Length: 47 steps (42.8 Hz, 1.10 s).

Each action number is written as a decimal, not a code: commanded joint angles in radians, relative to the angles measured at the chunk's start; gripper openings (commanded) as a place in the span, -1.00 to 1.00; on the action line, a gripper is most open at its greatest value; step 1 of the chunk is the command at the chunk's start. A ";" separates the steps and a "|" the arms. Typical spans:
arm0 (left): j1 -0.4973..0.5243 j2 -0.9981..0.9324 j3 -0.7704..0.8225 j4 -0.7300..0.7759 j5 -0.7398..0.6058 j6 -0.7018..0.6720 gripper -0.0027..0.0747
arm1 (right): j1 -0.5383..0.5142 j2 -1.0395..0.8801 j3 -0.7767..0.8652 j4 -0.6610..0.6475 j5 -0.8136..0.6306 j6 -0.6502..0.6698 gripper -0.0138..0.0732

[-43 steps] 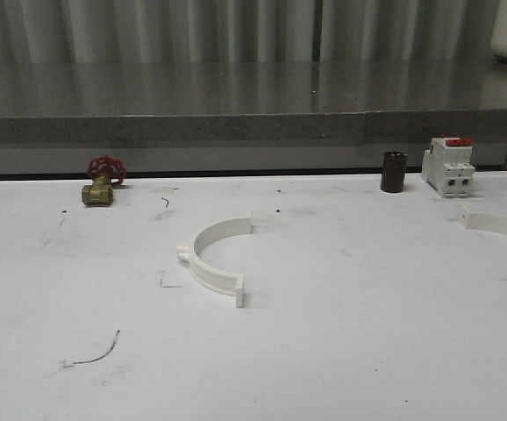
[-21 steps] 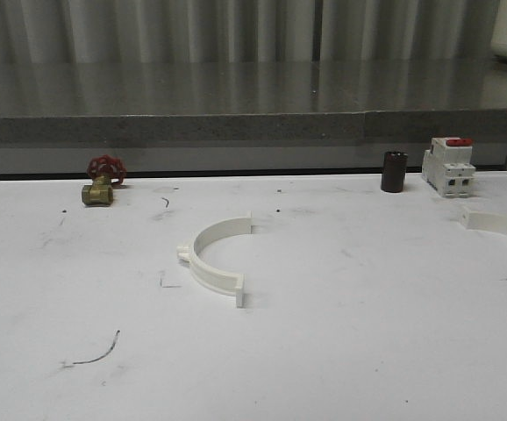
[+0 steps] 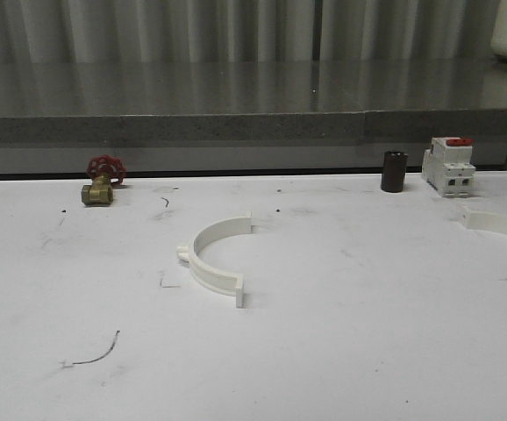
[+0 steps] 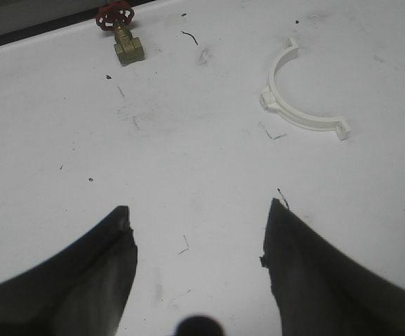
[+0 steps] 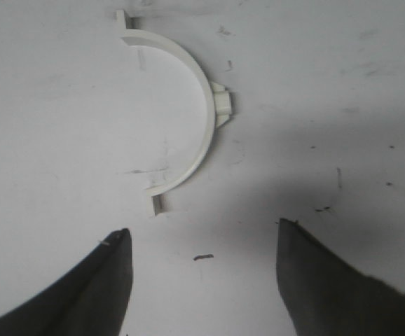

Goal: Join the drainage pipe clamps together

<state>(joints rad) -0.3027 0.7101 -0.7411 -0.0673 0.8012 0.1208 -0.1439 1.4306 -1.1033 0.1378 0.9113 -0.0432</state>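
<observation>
Both my tools, left (image 4: 199,234) & right (image 5: 202,259), released, empty; white plastic half-ring clamps apart: one (image 3: 216,255) mid-counter, other (image 3: 502,224) far right.

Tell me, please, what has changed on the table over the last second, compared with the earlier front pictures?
Nothing has visibly changed. The white plastic semicircular clamp half at mid-table, the second white clamp half at the right edge, the brass valve with the red handwheel, the dark cylinder and the white breaker with the red top all lie where they were. Nothing has been picked up.
</observation>
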 commanded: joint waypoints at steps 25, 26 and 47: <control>0.000 -0.005 -0.025 -0.014 -0.072 0.000 0.10 | 0.015 0.397 -0.216 -0.023 -0.076 -0.041 0.41; 0.000 -0.005 -0.025 -0.014 -0.072 0.000 0.10 | 0.015 0.403 -0.220 -0.023 -0.076 -0.041 0.41; 0.000 -0.005 -0.025 -0.014 -0.072 0.000 0.10 | 0.015 0.472 -0.230 -0.024 -0.113 -0.041 0.20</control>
<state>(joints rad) -0.3027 0.7095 -0.7411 -0.0673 0.8012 0.1222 -0.1267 1.9522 -1.3022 0.1177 0.8139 -0.0713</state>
